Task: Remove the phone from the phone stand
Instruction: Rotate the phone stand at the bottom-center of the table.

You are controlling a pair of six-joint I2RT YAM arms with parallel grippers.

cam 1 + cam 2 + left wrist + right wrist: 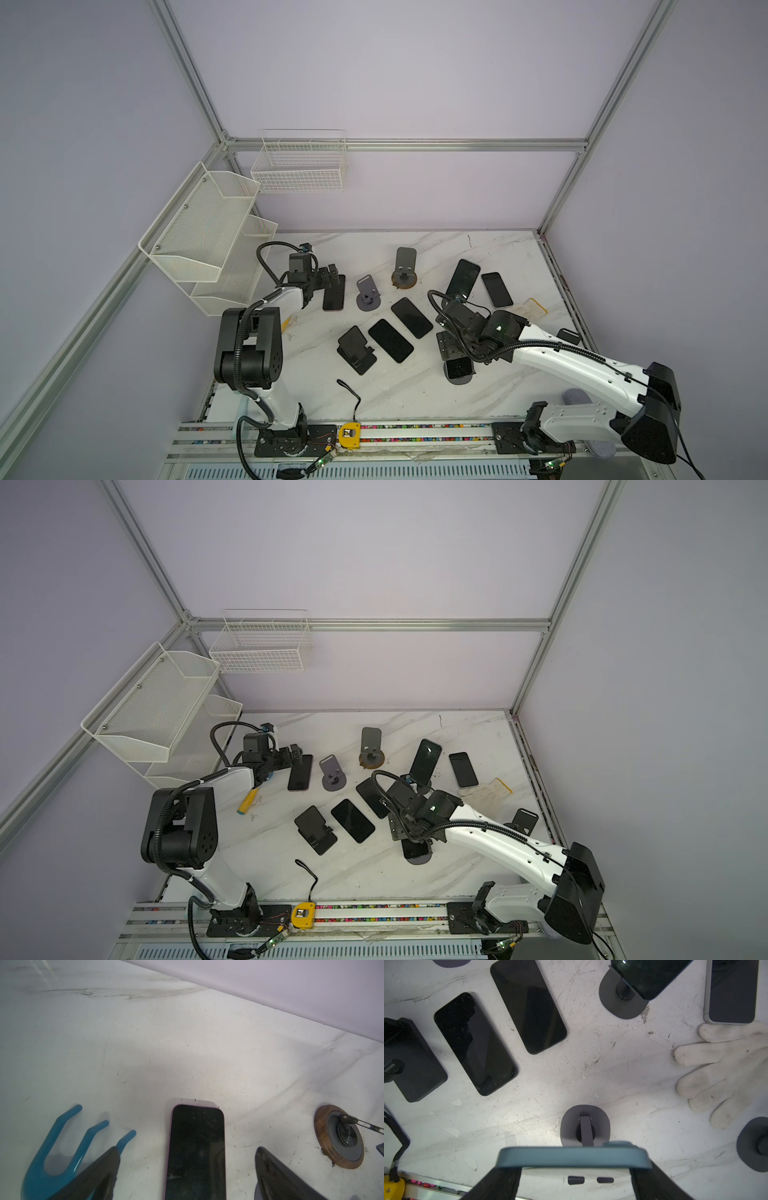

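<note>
The right gripper (576, 1168) is closing on the blue phone (571, 1157) from its two sides, a hold that should let it lift straight off the phone stand (584, 1126) beneath, where it apparently sits. The left gripper (187, 1149), wide open and empty, hovers over a purple-edged phone (197, 1159) lying flat on the desk (612, 1076), well clear of the work.

White marble table (415, 395) holds phones (390, 340), stands (368, 293), a glove (720, 1072).
</note>
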